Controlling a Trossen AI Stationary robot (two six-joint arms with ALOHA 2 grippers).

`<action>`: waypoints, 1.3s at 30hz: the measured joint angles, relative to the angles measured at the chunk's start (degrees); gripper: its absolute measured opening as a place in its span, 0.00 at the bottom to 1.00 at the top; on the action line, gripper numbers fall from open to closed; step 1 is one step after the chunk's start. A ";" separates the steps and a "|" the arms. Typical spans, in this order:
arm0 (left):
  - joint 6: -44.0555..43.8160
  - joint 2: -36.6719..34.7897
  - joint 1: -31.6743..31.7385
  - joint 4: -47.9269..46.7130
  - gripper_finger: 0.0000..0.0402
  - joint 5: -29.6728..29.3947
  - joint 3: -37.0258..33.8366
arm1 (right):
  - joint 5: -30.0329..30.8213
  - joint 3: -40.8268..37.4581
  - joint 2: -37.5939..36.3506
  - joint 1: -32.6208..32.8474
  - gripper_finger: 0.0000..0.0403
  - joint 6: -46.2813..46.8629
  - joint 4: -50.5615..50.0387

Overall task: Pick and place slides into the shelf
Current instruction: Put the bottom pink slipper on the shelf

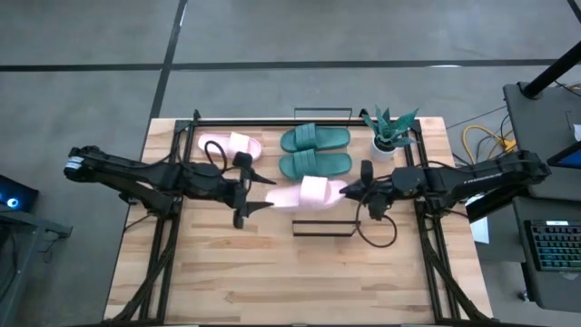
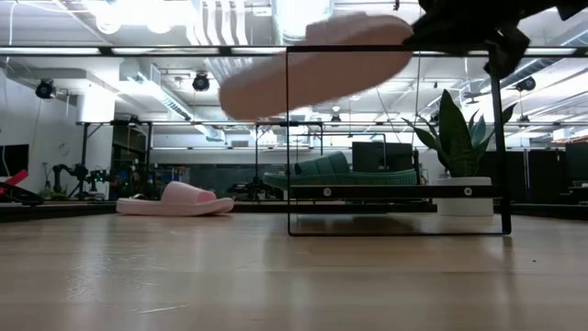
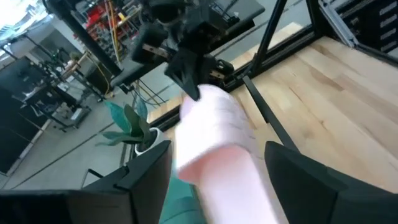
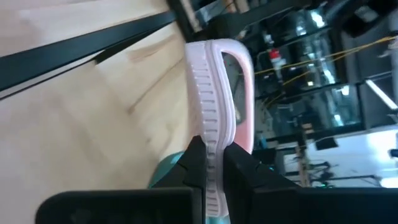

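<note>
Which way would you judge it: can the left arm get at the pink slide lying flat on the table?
Probably yes: the left gripper is open, the pink slide on the table lies beside that arm, nothing between them.

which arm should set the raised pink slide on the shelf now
Right. The right gripper is shut on the raised pale pink foam slide sandal, clamping its sole edge. The left gripper is open at the other end, gripping nothing. The dark metal shelf lies just beyond.
</note>
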 joint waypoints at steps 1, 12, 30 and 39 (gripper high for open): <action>-0.16 -0.22 0.00 -0.02 0.60 0.01 -0.01 | -0.05 -0.22 -0.41 0.01 0.04 0.36 -0.98; -0.31 -0.37 -0.09 -0.89 0.60 -0.12 -1.14 | 0.31 -2.01 -7.08 1.77 0.04 6.59 -11.71; -0.13 -0.35 -0.09 1.14 0.60 -0.85 -2.60 | -7.79 -2.82 -5.79 1.90 0.04 17.71 -25.74; -0.13 -0.26 -0.13 1.40 0.60 -0.80 -2.62 | -8.58 -2.82 -2.54 1.90 0.13 29.60 -28.34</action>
